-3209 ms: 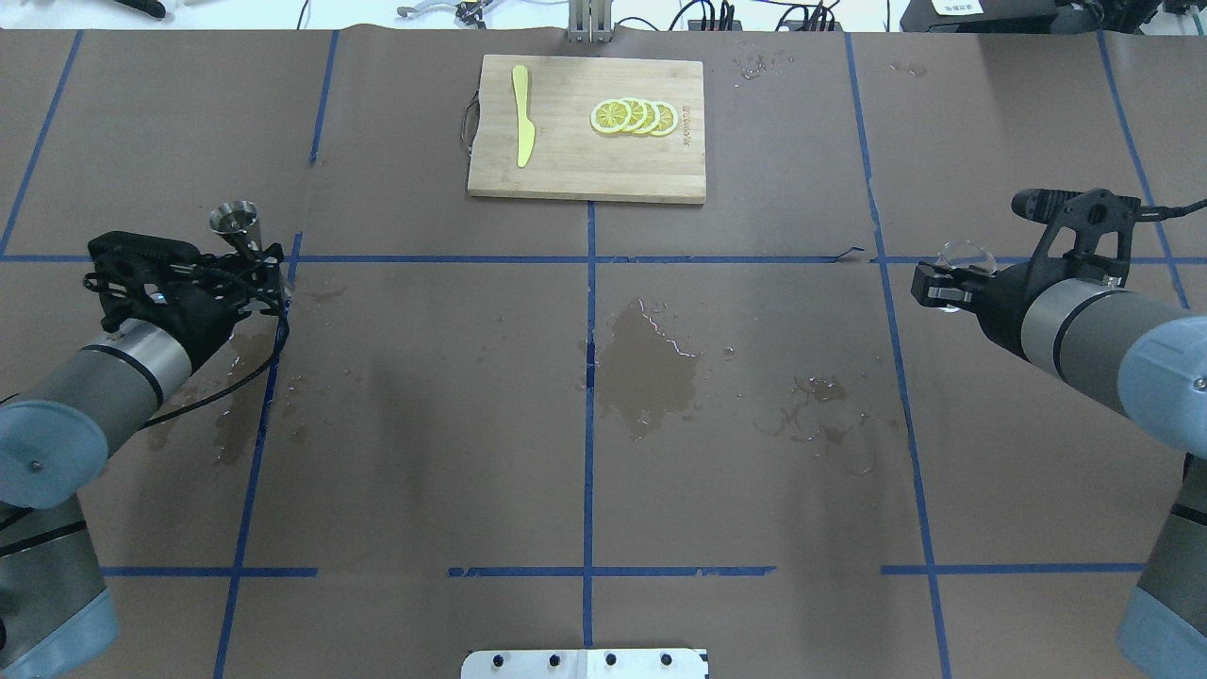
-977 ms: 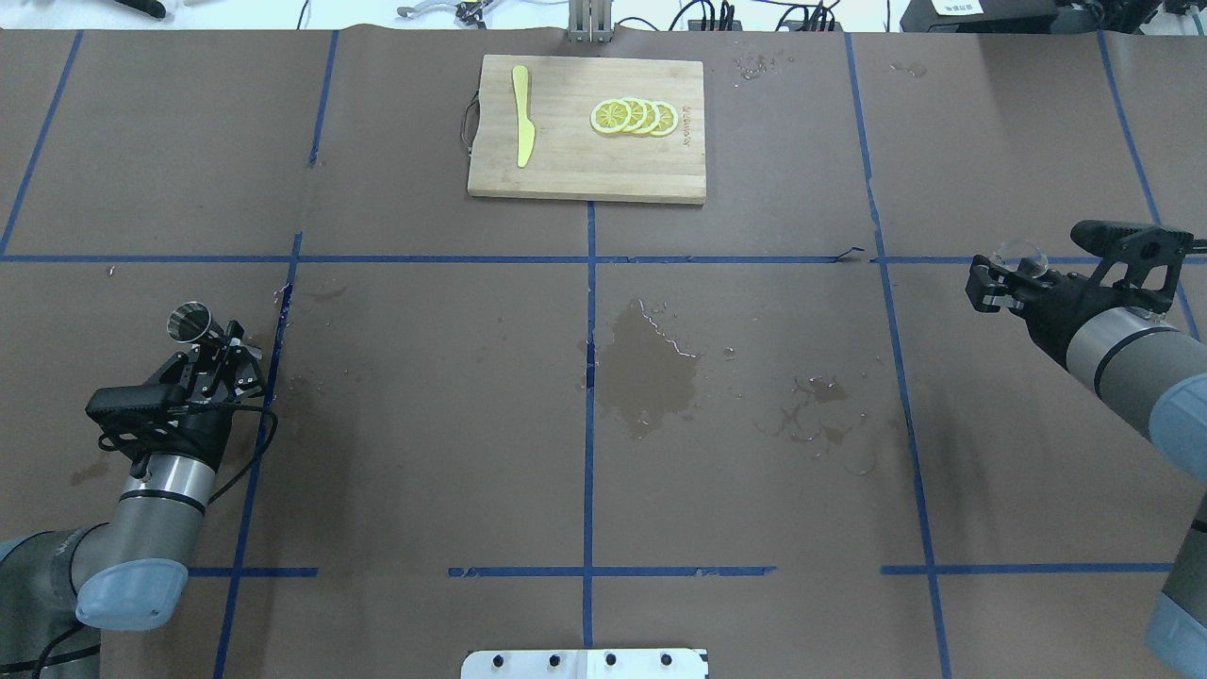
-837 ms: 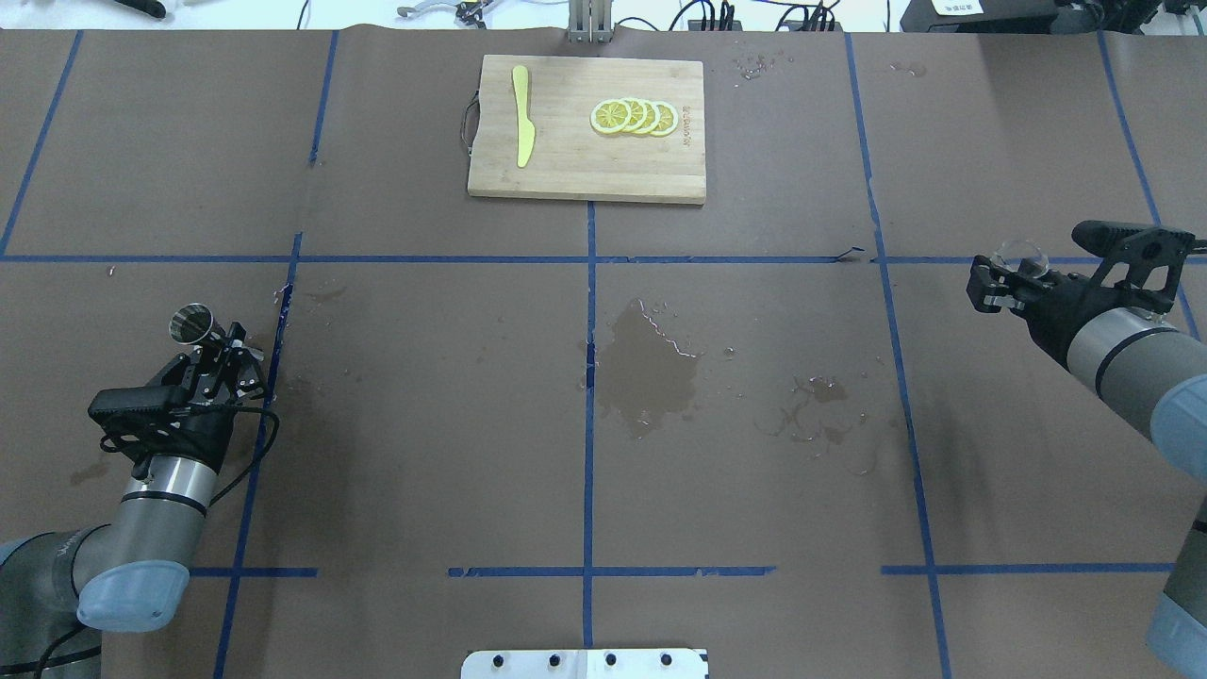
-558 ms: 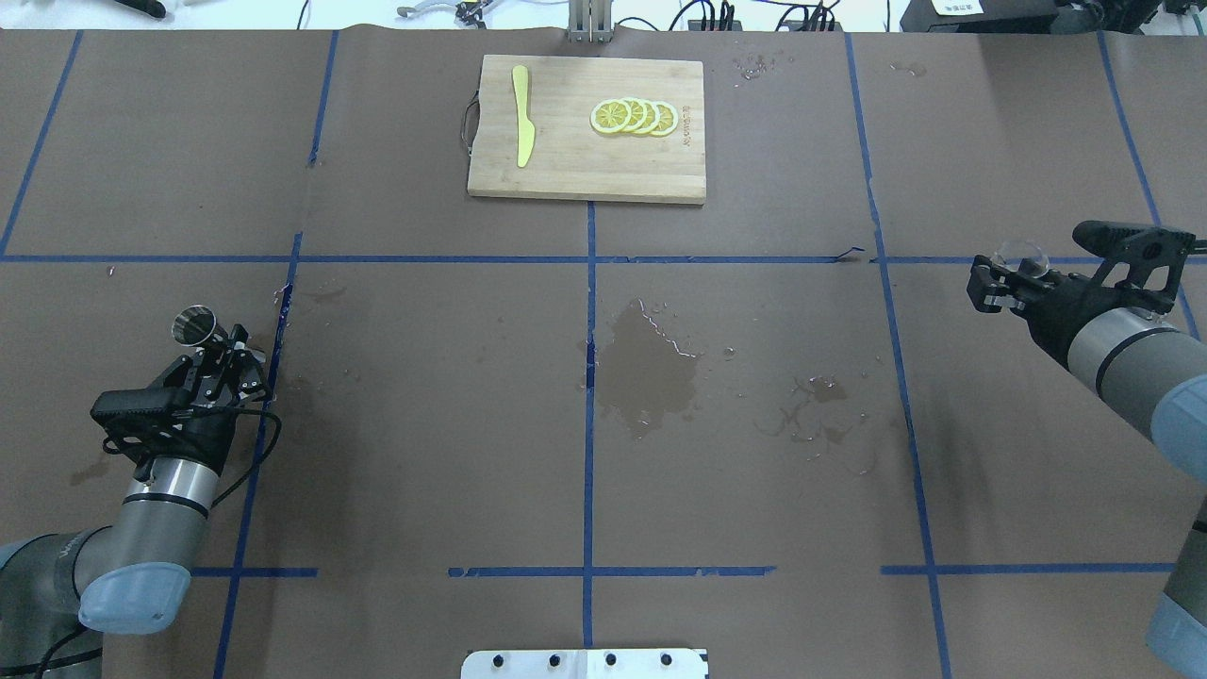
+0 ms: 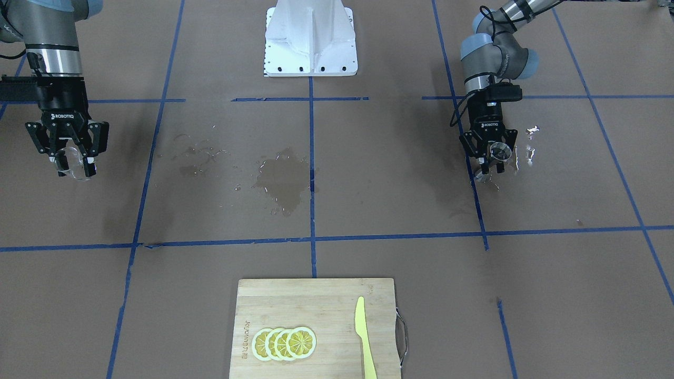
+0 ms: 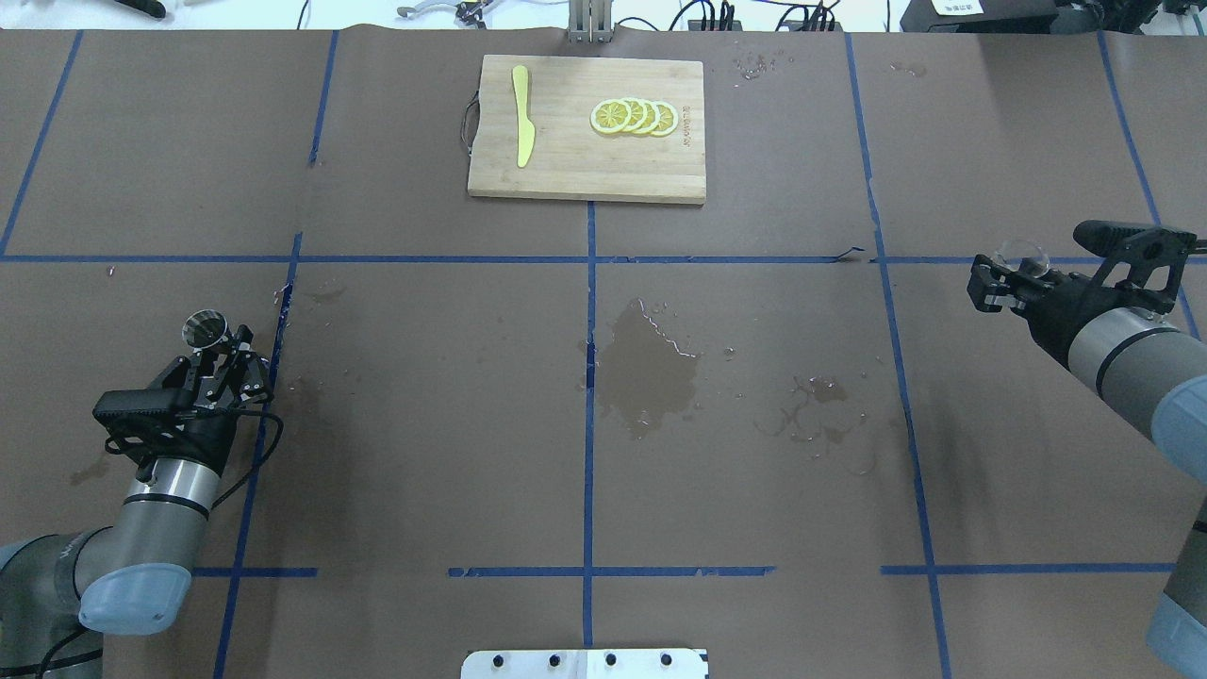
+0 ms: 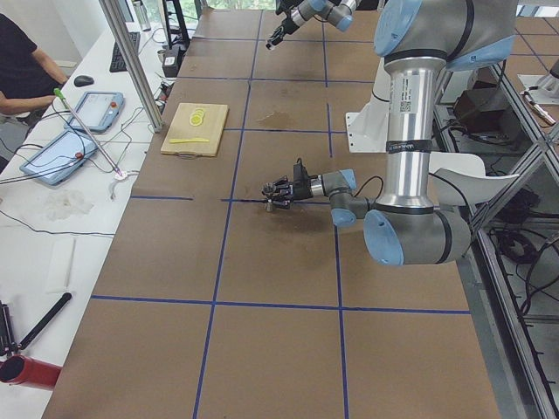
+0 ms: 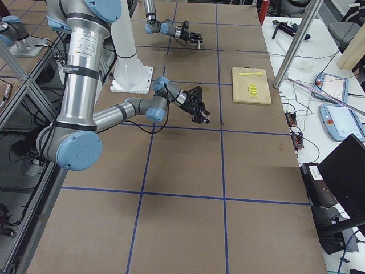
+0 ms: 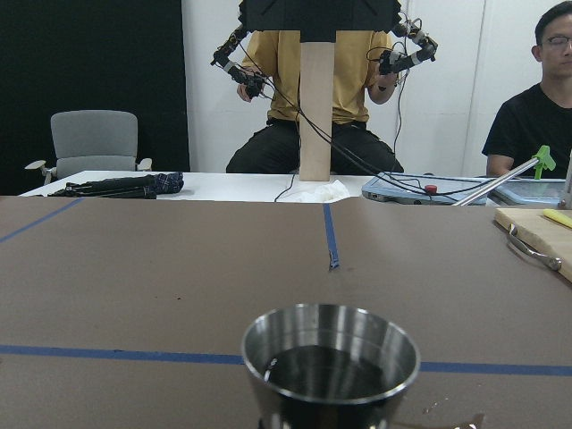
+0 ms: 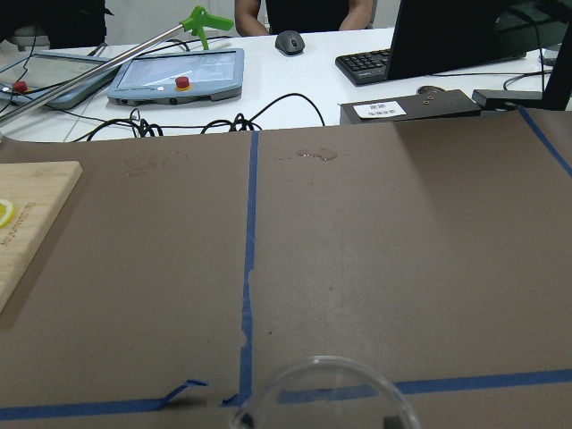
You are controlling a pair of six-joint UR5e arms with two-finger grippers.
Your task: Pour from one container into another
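The grey steel jigger (image 6: 206, 327) stands on the table's left side, with my left gripper (image 6: 224, 351) opening around its waist. In the front-facing view the jigger (image 5: 499, 151) shows its open rim between the fingers of that gripper (image 5: 489, 160). The left wrist view shows the jigger (image 9: 331, 357) upright, its inside dark. The clear glass cup (image 6: 1023, 255) hangs at the far right in my right gripper (image 6: 1001, 283), which is shut on it. From across the table the cup (image 5: 75, 168) sits between the fingers of the right gripper (image 5: 71, 160). Only the cup's rim (image 10: 322, 398) shows in the right wrist view.
A wooden cutting board (image 6: 566, 174) lies at the far middle with lemon slices (image 6: 634, 116) and a yellow knife (image 6: 521, 115) on it. A wet patch (image 6: 651, 368) darkens the paper at the centre, with smaller splashes (image 6: 816, 420) to its right.
Over three seconds the left arm drew back toward the robot with the jigger, and the right arm moved outward with the cup. In the last second the jigger crept slightly right; the right arm stayed still.
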